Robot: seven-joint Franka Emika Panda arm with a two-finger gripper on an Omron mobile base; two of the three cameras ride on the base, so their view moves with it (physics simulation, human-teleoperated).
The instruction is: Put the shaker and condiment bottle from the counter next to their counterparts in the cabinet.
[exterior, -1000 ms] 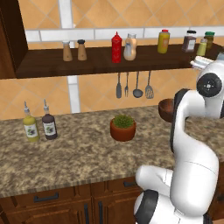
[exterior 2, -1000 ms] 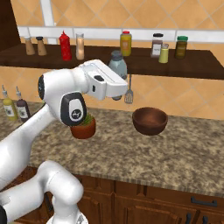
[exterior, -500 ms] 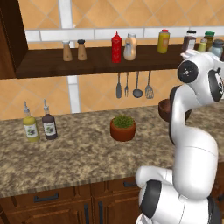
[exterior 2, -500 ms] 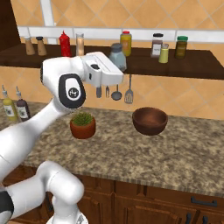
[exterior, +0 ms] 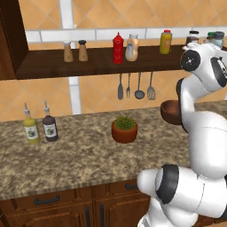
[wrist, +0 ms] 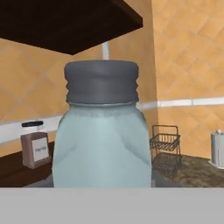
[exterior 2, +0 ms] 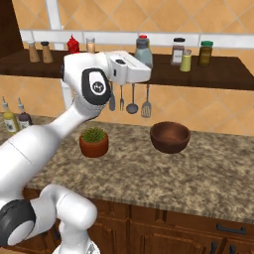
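My gripper (exterior 2: 145,64) is shut on the shaker (exterior 2: 143,51), a pale blue-grey glass jar with a grey cap. The shaker (wrist: 103,131) looms large and upright in the hand view, and it also peeks out above the arm at the shelf's right end (exterior: 217,38). It hangs at the height of the cabinet (exterior: 53,66) shelf, in front of it. The peach-orange condiment bottle (exterior: 131,48) stands on that shelf right beside a red squeeze bottle (exterior: 118,48). Two brown shakers (exterior: 74,51) stand further left on the shelf.
On the counter (exterior: 80,155) sit a potted plant (exterior: 124,129), a wooden bowl (exterior 2: 170,137) and two small bottles (exterior: 40,127) at the left. Utensils (exterior: 135,86) hang under the shelf. A yellow bottle (exterior: 166,42) and several jars (exterior 2: 191,53) occupy the shelf's right part.
The arm has carried the shaker upward and to the right, from below the shelf edge to shelf height. Everything else stays where it was.
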